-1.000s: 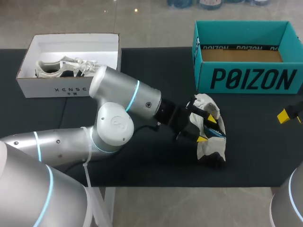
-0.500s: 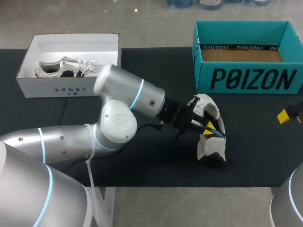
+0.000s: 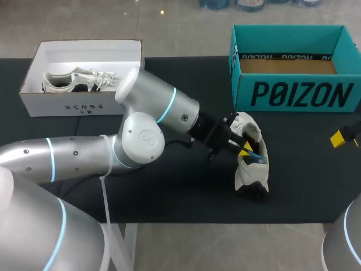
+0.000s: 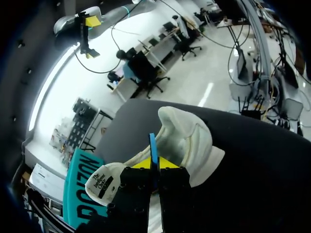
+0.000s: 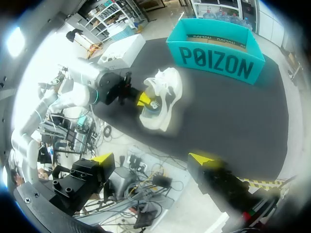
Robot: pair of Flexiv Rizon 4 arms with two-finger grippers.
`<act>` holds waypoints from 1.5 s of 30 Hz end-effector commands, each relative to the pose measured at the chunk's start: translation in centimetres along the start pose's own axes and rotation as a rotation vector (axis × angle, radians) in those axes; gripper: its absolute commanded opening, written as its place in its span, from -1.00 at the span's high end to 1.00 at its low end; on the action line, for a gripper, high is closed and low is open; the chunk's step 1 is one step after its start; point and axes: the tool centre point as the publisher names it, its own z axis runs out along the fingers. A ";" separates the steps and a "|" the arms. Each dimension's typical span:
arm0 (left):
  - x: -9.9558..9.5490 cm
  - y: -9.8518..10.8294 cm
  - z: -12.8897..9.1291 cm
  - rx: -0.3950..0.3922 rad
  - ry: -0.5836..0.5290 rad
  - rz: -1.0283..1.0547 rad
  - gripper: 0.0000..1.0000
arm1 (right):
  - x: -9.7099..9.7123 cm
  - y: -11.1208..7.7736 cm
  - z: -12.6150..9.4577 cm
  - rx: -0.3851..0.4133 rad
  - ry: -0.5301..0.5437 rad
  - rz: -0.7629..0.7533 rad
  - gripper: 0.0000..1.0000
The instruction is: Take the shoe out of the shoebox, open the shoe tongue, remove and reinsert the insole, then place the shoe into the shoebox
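One black table [image 3: 169, 197] spans mid-frame. Left arm [image 3: 152, 107] enters lower left. Teal shoebox [image 3: 293, 96] upper right, open. White shoe [image 3: 251, 175] on table just below it. Left gripper [image 3: 245, 149] at shoe mouth, pinched on blue insole [image 4: 152, 145]. Right gripper [image 5: 153, 158] spread wide.

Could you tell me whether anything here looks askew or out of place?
The thin blue insole sticks up on edge out of the white sneaker, pinched in the left gripper; nothing else stands out.
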 end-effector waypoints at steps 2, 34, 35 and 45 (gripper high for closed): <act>0.7 0.1 0.8 0.015 0.025 -0.027 1.00 | -0.1 0.2 0.1 0.004 -0.001 0.001 -1.00; 0.9 -4.2 -2.6 -0.108 0.501 -0.187 -1.00 | -0.1 0.2 0.1 0.004 -0.001 0.001 -1.00; 1.8 -4.3 -2.5 -0.172 0.626 -0.255 -1.00 | -0.1 0.2 0.1 0.004 -0.001 0.001 -1.00; 2.7 -4.5 -2.6 -0.249 0.708 -0.323 -1.00 | -0.1 0.2 0.1 0.004 -0.001 0.001 -1.00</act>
